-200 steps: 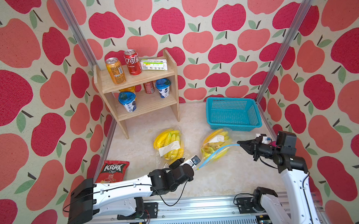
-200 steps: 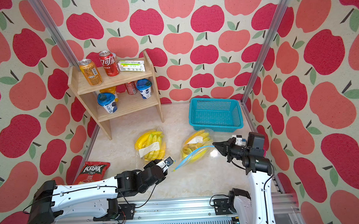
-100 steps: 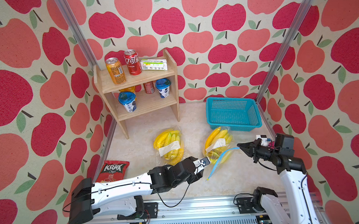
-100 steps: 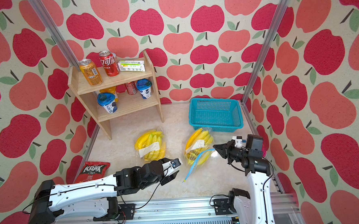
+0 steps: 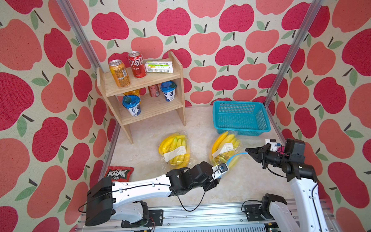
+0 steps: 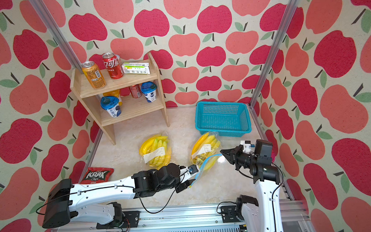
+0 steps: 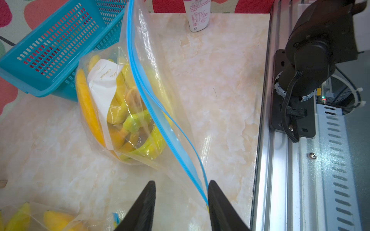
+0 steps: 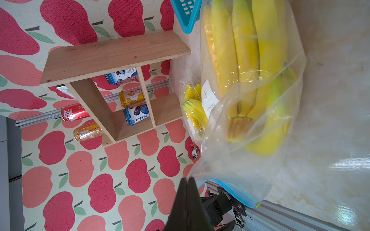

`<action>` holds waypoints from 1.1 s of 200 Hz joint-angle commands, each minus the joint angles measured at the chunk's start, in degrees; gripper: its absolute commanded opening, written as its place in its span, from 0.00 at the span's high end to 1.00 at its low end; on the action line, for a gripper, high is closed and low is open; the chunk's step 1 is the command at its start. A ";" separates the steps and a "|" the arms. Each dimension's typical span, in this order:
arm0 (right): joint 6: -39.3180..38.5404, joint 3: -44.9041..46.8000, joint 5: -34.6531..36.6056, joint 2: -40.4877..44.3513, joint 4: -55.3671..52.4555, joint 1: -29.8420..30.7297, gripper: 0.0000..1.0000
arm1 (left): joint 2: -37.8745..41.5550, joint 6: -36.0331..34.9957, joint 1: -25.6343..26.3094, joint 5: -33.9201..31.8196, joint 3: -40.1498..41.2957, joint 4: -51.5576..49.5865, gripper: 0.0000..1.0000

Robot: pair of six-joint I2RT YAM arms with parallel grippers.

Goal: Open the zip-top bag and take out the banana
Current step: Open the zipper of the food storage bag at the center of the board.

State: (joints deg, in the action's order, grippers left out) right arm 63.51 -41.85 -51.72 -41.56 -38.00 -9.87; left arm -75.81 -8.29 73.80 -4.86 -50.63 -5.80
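Observation:
A clear zip-top bag [image 5: 225, 149] [image 6: 205, 150] holding a bunch of yellow bananas [image 7: 88, 108] [image 8: 246, 50] lies just in front of the basket. My right gripper [image 5: 247, 150] [image 8: 187, 178] is shut on the bag's edge at one end of its blue zip strip [image 7: 152, 108] and holds that corner up. At the strip's other end is my left gripper [image 7: 182, 182] [image 6: 190, 184], open. The strip runs between its fingers and rests against one of them. In the right wrist view the bag's mouth gapes a little.
A second bag of bananas [image 5: 175, 150] lies to the left. A teal basket [image 5: 239, 128] stands at the back right and a wooden shelf [image 5: 144, 96] with cans and cups at the back left. A chips packet [image 5: 119, 173] lies front left. A white bottle [image 7: 197, 16] stands by the right wall.
My left gripper has moved right, close up to the bag. The bag has swung so its bananas point at the basket. The right gripper has kept its grip and barely moved.

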 commanded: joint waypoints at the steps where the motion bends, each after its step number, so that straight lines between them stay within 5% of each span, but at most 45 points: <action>1: 0.29 -2.34 -0.91 0.20 0.67 0.20 1.00 | -3.32 1.48 0.10 1.19 -1.13 1.14 0.59; 220: 1.27 -2.30 -1.27 0.60 1.15 0.24 1.00 | -6.21 5.36 -0.49 -4.64 -1.55 2.47 0.66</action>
State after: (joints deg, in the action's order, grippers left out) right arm 64.18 -42.44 -51.75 -41.47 -37.82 -9.87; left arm -81.06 -3.88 73.73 -7.73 -51.37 -3.55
